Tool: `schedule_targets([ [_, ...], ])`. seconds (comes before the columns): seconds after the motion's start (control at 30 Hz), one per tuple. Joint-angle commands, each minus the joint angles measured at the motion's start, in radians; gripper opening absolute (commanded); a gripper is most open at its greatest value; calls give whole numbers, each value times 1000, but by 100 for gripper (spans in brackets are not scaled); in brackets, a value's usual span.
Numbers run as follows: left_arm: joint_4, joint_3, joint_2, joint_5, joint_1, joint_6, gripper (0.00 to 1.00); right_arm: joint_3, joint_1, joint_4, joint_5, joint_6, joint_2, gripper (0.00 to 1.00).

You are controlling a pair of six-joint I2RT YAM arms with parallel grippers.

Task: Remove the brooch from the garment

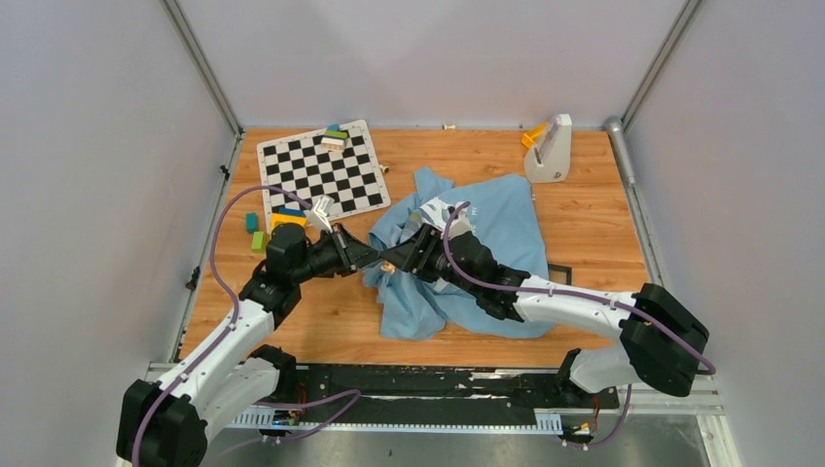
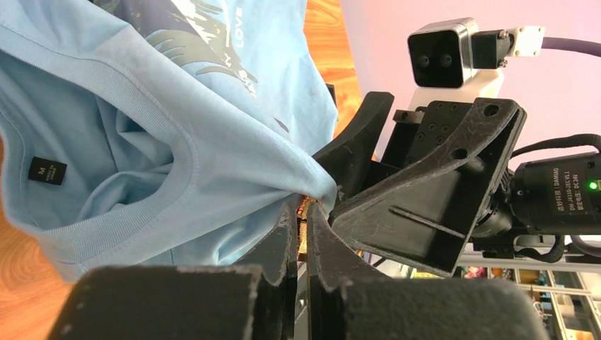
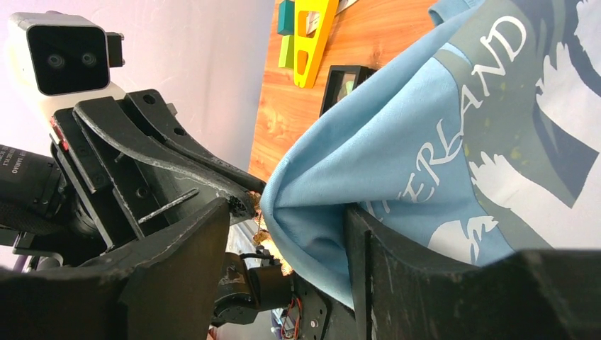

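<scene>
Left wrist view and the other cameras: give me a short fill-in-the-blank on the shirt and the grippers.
The garment is light ____.
The left gripper is ____ on the brooch.
The black neck label reads ____.
The right gripper stands ____, cloth between its fingers.
Missing: blue; shut; M; open.

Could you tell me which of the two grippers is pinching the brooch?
The left gripper: its fingers are shut on the brooch; the right gripper's stand apart around the garment.

Overhead rear view down onto the table point(image 1: 603, 224); two wrist views close-up, facing each other across garment point(image 2: 142, 142).
</scene>
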State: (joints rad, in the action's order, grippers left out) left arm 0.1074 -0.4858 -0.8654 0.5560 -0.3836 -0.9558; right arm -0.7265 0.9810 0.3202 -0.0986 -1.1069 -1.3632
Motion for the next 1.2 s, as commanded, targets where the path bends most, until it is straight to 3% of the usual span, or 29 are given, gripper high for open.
schedule_targets([
  [0.0,77,-5,26,9,5,-26,0,28,5,72,14,2,26,59],
  [0.13,84,-7,26,10,5,-39,0,55,6,101,31,10,32,56],
  [0.27,111,-7,11,27,5,-63,0,95,6,158,47,34,55,62],
  [0.43,142,-9,-1,49,5,-93,0,81,7,136,46,64,58,52],
  [0.63,135,-7,5,55,5,-91,0,73,6,132,42,63,56,51],
  [0.73,127,-5,12,48,5,-89,0,73,6,104,17,58,64,44],
  [0.9,67,-23,27,4,5,-36,0,79,7,51,-14,55,89,43],
  [1.0,-13,-46,43,-34,5,33,0,87,6,39,-12,67,107,47],
  [1.17,-149,-89,60,-135,4,141,0,73,6,10,32,124,114,64],
])
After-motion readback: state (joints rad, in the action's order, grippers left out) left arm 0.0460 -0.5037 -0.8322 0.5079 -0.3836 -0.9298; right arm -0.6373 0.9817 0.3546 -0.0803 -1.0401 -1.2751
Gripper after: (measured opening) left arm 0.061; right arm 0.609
